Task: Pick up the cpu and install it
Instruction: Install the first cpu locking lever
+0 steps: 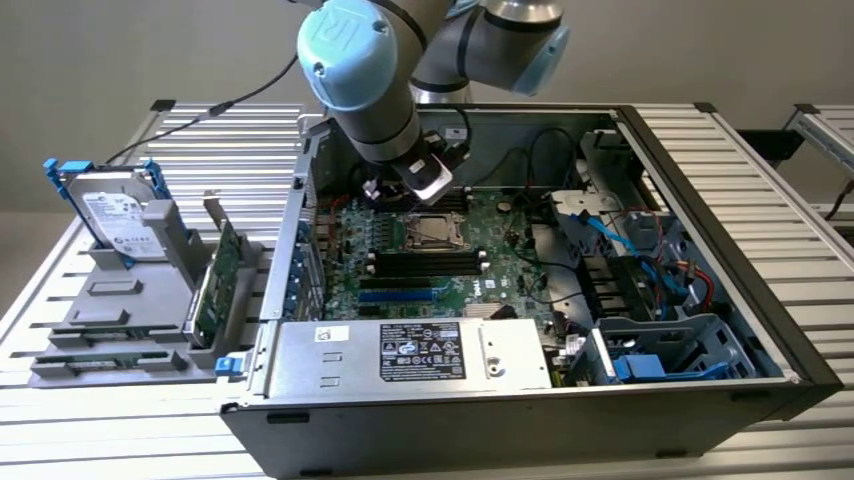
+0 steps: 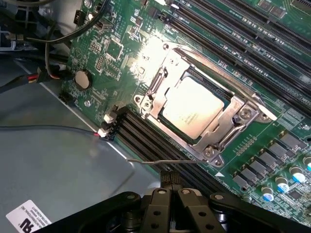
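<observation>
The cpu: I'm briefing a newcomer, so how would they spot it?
Inside the open computer case lies a green motherboard. Near its middle, a metal socket frame surrounds the cpu, a flat dull-silver square, unlike the long black memory slots beside it.

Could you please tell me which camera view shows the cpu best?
The wrist view: the cpu sits close up, its silver top framed by the metal bracket. The exterior view shows the cpu as a small pale square on the green board.
</observation>
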`<state>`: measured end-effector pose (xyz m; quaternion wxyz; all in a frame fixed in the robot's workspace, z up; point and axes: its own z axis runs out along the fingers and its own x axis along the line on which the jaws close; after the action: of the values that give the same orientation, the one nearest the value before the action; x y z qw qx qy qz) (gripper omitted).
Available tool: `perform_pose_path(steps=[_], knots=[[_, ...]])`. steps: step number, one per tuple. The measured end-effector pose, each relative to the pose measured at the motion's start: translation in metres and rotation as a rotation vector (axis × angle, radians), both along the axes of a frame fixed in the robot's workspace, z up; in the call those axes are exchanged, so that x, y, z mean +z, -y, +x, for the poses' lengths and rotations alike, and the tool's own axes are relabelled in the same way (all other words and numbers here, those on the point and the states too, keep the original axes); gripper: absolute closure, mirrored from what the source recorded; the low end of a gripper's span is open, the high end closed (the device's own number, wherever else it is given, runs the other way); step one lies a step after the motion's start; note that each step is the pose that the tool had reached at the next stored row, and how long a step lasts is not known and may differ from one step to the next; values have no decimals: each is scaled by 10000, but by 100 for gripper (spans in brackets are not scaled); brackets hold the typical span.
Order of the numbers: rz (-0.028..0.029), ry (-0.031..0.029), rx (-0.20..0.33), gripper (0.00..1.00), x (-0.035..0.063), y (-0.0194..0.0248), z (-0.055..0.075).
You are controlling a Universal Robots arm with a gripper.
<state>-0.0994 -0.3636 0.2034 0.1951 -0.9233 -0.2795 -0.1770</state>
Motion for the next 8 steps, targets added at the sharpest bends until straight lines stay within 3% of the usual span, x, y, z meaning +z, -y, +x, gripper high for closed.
perform_pose_path(steps=[8], knots=[[-48, -1, -9, 89, 38, -8, -71]])
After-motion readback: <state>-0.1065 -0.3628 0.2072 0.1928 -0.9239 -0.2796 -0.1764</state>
